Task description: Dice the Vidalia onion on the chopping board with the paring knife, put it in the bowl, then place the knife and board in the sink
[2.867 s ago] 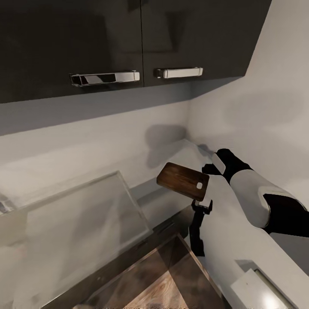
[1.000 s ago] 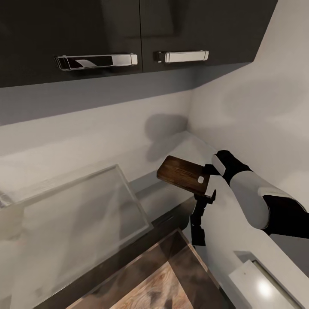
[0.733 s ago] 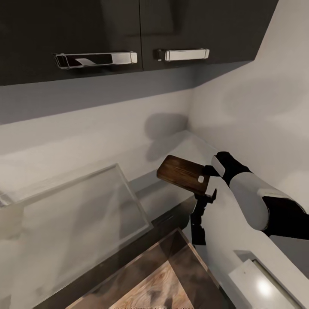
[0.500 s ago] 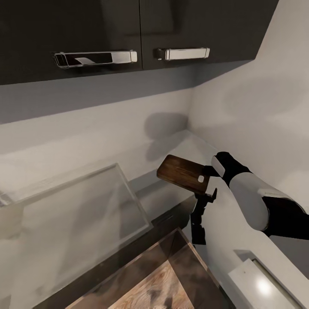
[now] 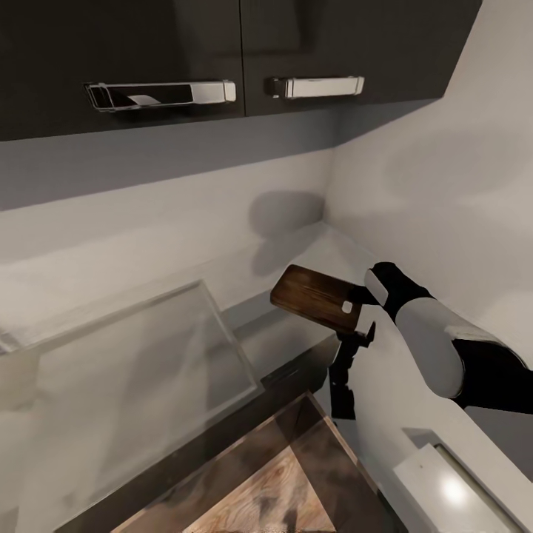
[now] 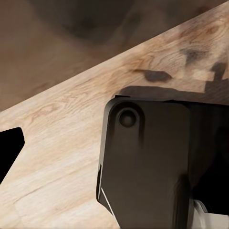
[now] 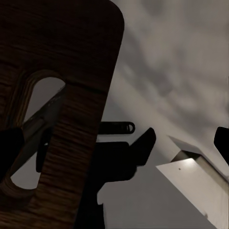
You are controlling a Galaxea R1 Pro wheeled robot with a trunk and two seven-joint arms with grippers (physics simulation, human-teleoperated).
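Observation:
The chopping board [image 5: 317, 298] is a brown wooden slab with rounded corners, near the wall corner, above the pale grey countertop [image 5: 222, 270]. My right gripper [image 5: 357, 297] is open around its handle end. In the right wrist view the board [image 7: 67, 62] stands close up and dark, and one finger [image 7: 36, 126] passes through its oval handle hole. The left wrist view looks down on wood-grain floor [image 6: 57, 129] past a black robot part [image 6: 143, 162]; whether the left gripper is open or shut is not clear there.
Dark upper cabinets [image 5: 222, 44] with chrome handles [image 5: 159, 93] hang overhead. White walls meet in a corner [image 5: 326, 192] just behind the board. A pale see-through rectangular panel [image 5: 126, 370] lies at the left. A black jointed piece [image 5: 344, 370] hangs under the board, with a white box [image 5: 444, 485] to its right.
The whole picture has shifted a little, with the cabinet handles now higher, so the camera has moved. The board stays at nearly the same place.

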